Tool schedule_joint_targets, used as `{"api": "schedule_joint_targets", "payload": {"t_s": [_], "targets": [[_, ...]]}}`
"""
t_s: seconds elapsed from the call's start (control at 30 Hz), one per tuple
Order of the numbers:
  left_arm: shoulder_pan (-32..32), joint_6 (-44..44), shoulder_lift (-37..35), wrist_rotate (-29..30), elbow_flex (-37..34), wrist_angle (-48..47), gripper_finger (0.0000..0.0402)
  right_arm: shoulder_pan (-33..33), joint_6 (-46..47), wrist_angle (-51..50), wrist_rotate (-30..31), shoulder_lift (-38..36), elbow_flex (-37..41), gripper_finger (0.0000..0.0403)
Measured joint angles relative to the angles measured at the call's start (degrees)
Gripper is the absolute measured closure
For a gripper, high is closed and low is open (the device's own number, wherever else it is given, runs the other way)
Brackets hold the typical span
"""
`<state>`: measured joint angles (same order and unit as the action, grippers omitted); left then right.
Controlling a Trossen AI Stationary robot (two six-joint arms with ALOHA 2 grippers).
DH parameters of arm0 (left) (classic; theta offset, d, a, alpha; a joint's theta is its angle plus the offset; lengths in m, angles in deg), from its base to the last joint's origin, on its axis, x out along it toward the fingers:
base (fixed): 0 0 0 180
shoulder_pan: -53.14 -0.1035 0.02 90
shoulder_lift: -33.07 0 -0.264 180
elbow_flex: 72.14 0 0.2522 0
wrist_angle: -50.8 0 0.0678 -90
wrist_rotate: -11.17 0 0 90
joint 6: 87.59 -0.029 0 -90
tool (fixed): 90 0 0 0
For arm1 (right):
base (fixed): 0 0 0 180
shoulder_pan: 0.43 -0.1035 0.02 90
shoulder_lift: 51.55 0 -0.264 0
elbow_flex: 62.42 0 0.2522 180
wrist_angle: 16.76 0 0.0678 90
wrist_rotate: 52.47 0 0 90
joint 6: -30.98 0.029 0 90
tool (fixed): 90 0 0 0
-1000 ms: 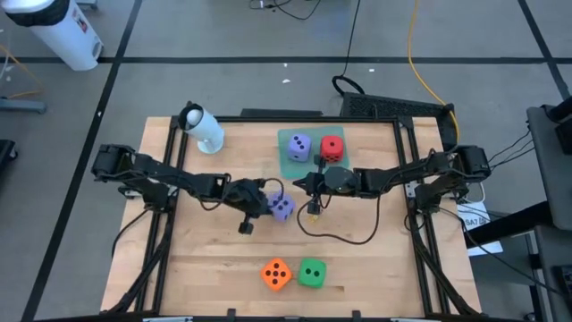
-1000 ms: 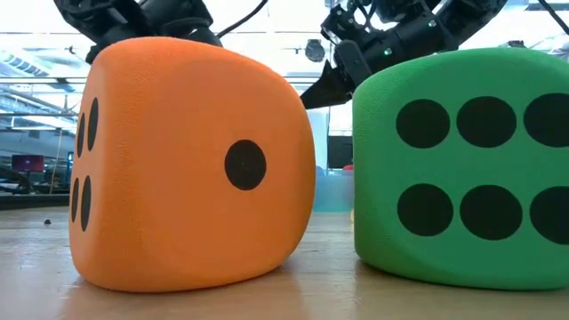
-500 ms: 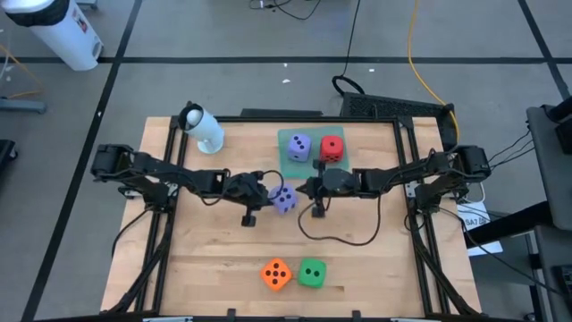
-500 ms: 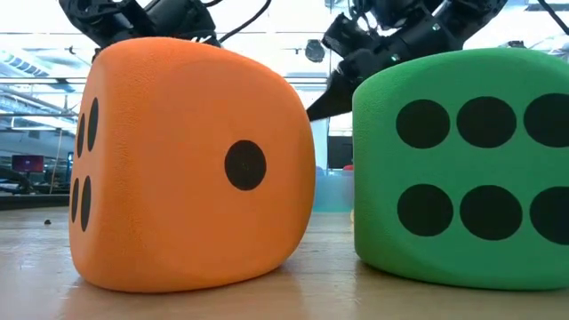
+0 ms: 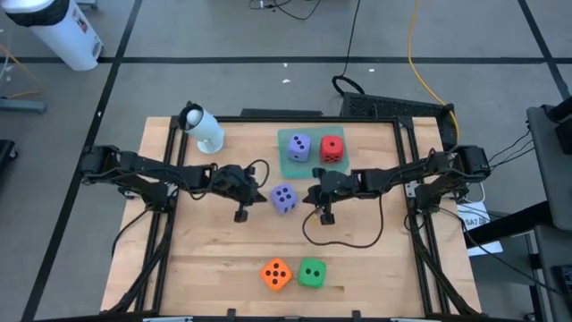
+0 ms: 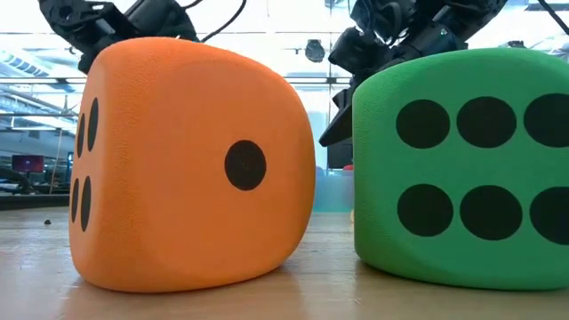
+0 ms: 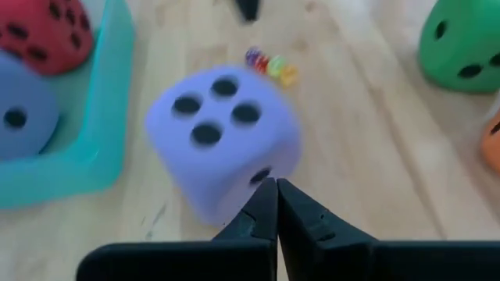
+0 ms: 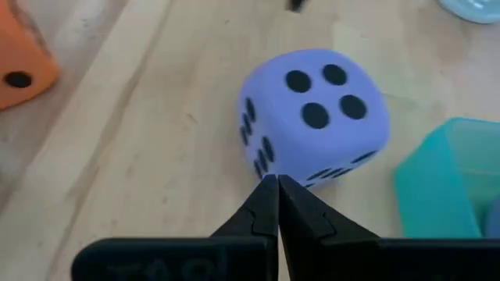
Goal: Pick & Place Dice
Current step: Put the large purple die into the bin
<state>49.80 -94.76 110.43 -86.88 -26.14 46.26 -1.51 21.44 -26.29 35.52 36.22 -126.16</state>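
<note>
With fingers pressed together on nothing, our left gripper (image 5: 243,192) and right gripper (image 5: 319,196) are flanking the loose purple-blue die (image 5: 283,199), each pointing at it from its own side without clearly touching it. That die is sitting free on the wooden table (image 5: 375,259), just short of the teal tray (image 5: 288,164), which is already holding a second purple-blue die (image 5: 298,148) and the red die (image 5: 332,148). We are judging it the next die to be picked, while the orange die (image 5: 275,274) and green die (image 5: 311,272) are waiting near the front edge.

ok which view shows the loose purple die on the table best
The right wrist view: the loose purple die is sharp, with three faces showing. The left wrist view blurs it, the high view shows it small from above, and the low view hides it.
</note>
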Motion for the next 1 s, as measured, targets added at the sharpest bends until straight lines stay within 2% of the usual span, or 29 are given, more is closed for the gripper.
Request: {"api": "schedule_joint_targets", "payload": {"t_s": [0.2,0.33,0.43,0.57,0.77,1.0], "targets": [[-3.26,0.75,-0.22,-0.01,-2.45,2.55,0.0398,-0.13,0.36,4.82,-4.21,0.16,0.04,0.0403],[-4.68,2.26,-0.23,-0.02,-2.90,3.45,0.0396,-0.11,0.33,4.66,-4.02,1.23,0.11,0.0403],[-4.96,3.20,0.10,-0.02,-2.90,5.06,0.0398,0.07,-0.10,9.35,-4.05,3.43,-0.08,0.0403],[-4.80,3.07,0.35,-0.02,-2.90,5.34,0.0395,0.68,-1.56,10.44,-4.34,5.94,0.11,0.0403],[-4.86,3.20,0.31,0.35,-2.90,6.76,0.0399,1.92,-1.54,10.42,-11.49,6.23,0.00,0.0403],[-4.76,1.97,0.31,0.46,-2.90,5.89,0.0399,3.32,-1.33,14.99,-11.39,10.16,-0.08,0.0403]]}}
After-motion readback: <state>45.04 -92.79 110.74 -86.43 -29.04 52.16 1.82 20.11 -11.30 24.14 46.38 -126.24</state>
